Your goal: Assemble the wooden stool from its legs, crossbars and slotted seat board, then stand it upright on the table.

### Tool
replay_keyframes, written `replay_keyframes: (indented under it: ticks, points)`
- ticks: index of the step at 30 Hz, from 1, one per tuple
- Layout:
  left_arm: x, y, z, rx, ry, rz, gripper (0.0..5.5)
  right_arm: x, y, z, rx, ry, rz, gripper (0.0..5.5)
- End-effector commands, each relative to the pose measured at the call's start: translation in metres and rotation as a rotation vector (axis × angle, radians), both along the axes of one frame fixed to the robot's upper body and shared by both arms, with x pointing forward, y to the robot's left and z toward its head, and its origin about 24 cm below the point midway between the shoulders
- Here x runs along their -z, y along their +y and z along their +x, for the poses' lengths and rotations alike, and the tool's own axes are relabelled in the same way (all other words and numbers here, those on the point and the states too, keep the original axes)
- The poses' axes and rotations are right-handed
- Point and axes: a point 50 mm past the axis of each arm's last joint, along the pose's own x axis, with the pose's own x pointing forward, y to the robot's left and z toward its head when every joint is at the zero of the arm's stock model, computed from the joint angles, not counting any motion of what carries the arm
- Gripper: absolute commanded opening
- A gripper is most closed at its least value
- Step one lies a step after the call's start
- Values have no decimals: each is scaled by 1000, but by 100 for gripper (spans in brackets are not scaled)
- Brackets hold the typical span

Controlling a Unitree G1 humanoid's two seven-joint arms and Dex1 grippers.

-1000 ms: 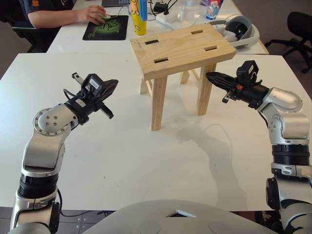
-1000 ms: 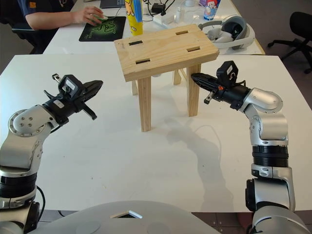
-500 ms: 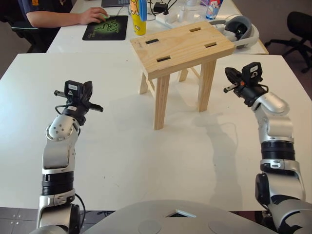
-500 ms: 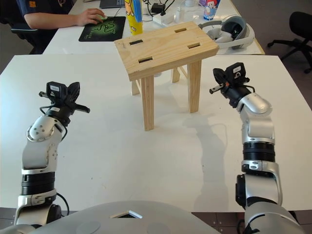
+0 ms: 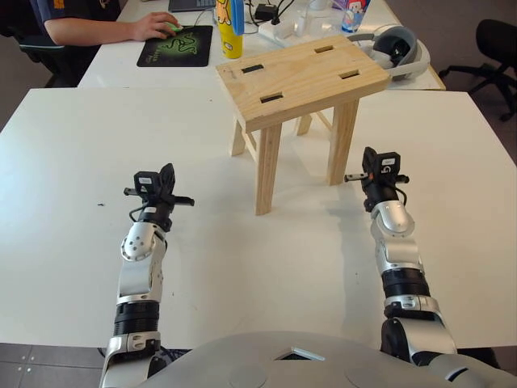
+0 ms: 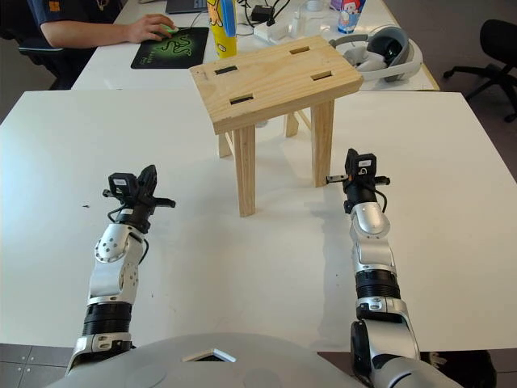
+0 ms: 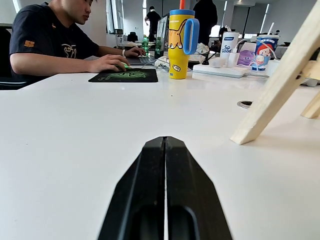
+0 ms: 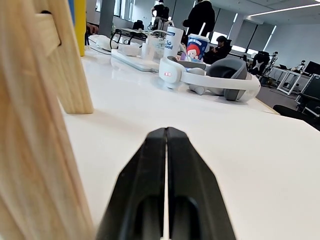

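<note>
Nearest you, your left gripper (image 7: 165,142) and right gripper (image 8: 166,132) sit low over the white surface (image 5: 242,275), one on each side, each with its fingers pressed together and holding nothing. Farther off between them, the wooden stool (image 5: 303,77) stands upright by the middle of the surface's far edge. The right gripper is near the stool's front right leg (image 5: 342,141).

The pale wooden stool (image 5: 299,105) stands upright and assembled on the white tabletop (image 5: 81,145), slotted seat board (image 5: 303,69) up, legs splayed, near the far edge.
</note>
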Motion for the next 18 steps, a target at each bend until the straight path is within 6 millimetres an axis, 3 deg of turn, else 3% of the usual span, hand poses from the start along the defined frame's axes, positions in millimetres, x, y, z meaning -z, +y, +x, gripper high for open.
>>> replay_keyframes:
  ticks: [1, 18]
  points:
    - [-2, -1, 1, 29, -4, 31, 2, 2, 5, -4, 4, -7, 10, 0]
    - [-5, 2, 6, 51, -18, 53, 2, 4, 15, -8, -11, -12, 25, 0]
